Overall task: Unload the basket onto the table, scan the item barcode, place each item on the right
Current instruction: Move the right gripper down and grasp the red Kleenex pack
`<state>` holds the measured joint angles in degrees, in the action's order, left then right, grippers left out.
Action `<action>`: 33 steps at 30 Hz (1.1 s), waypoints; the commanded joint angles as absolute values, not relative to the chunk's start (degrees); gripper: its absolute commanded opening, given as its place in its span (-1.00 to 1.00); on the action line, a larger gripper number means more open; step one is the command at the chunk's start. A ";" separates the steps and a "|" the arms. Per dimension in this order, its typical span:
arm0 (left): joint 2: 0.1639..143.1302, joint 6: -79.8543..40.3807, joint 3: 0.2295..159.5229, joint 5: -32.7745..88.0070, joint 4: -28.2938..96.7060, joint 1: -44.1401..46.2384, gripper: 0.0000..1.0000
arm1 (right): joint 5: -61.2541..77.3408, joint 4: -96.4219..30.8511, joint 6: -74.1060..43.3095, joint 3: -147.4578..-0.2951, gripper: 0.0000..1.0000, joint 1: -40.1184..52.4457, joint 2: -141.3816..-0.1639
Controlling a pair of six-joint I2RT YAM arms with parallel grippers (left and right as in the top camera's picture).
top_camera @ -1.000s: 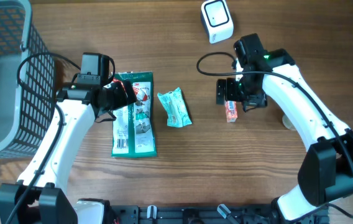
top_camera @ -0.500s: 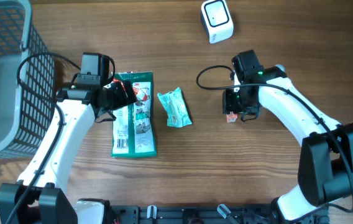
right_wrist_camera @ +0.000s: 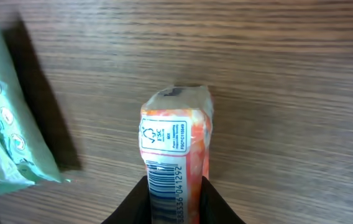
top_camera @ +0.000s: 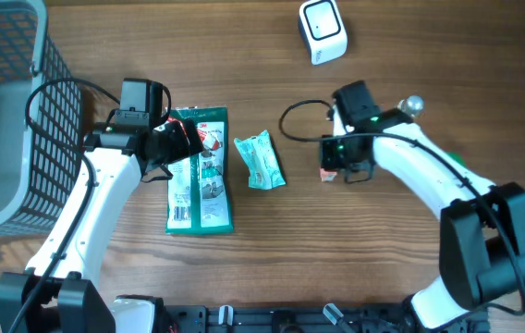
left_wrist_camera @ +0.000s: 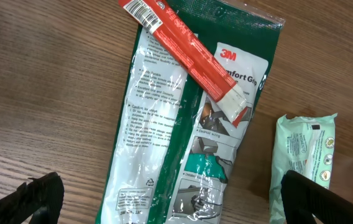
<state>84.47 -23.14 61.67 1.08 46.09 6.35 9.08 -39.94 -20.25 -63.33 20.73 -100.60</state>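
A small orange packet [right_wrist_camera: 176, 140] lies between my right gripper's [right_wrist_camera: 175, 200] black fingers, its barcode [right_wrist_camera: 166, 186] facing the wrist camera. The jaws press both of its sides. Seen from overhead, the orange packet [top_camera: 328, 173] pokes out below the right gripper [top_camera: 340, 159], right of table centre. The white scanner [top_camera: 323, 30] stands at the back, apart from it. My left gripper [top_camera: 175, 143] hovers wide open over a green 3M pack [left_wrist_camera: 183, 124], touching nothing.
A mint-green wipes packet [top_camera: 260, 160] lies between the two arms, and its edge shows in the right wrist view [right_wrist_camera: 2, 124]. A red barcode strip [left_wrist_camera: 186, 53] crosses the 3M pack. A grey mesh basket [top_camera: 4, 111] fills the left edge.
The right gripper has gone from open to shut on the orange packet and has shifted left with it. The left arm has not moved.
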 commanded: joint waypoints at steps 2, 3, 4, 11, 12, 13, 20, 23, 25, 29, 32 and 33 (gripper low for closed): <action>84.42 -22.74 61.89 0.12 45.91 6.00 1.00 | 2.11 -39.88 -24.58 -63.79 -0.56 24.53 -99.83; 84.42 -22.74 61.89 0.12 45.91 6.00 1.00 | 1.93 -40.40 -24.64 -64.82 -0.56 24.99 -99.85; 84.42 -22.74 61.89 0.12 45.91 5.98 1.00 | 1.32 -40.93 -25.17 -65.39 -0.56 25.23 -99.85; 84.42 -22.74 61.89 0.12 45.91 5.98 1.00 | -4.14 -42.81 -28.93 -66.00 -0.55 25.32 -99.90; 84.42 -22.74 61.89 0.12 45.91 5.98 1.00 | -3.79 -42.68 -28.91 -66.00 -0.54 25.32 -99.90; 84.42 -22.74 61.89 0.12 45.91 5.98 1.00 | -3.81 -42.70 -28.91 -66.00 -0.53 25.34 -99.90; 84.42 -22.74 61.89 0.12 45.91 5.98 1.00 | -2.26 -42.68 -28.86 -65.98 -0.01 25.32 -99.90; 84.42 -22.74 61.89 0.12 45.91 6.00 1.00 | 6.02 -41.74 -28.42 -65.98 0.01 25.32 -99.90; 84.42 -22.74 61.89 0.12 45.91 5.98 1.00 | 12.23 -39.99 -24.23 -65.98 0.00 25.32 -99.90; 84.42 -22.74 61.89 0.12 45.91 5.98 1.00 | 14.33 -39.05 -18.22 -65.98 0.00 25.06 -99.90; 84.42 -22.74 61.89 0.12 45.93 5.98 1.00 | 13.52 -39.03 -19.40 -65.98 -0.02 23.99 -99.90; 84.42 -22.74 61.89 0.12 45.91 5.98 1.00 | 12.91 -39.09 -19.75 -65.98 -0.03 23.42 -99.90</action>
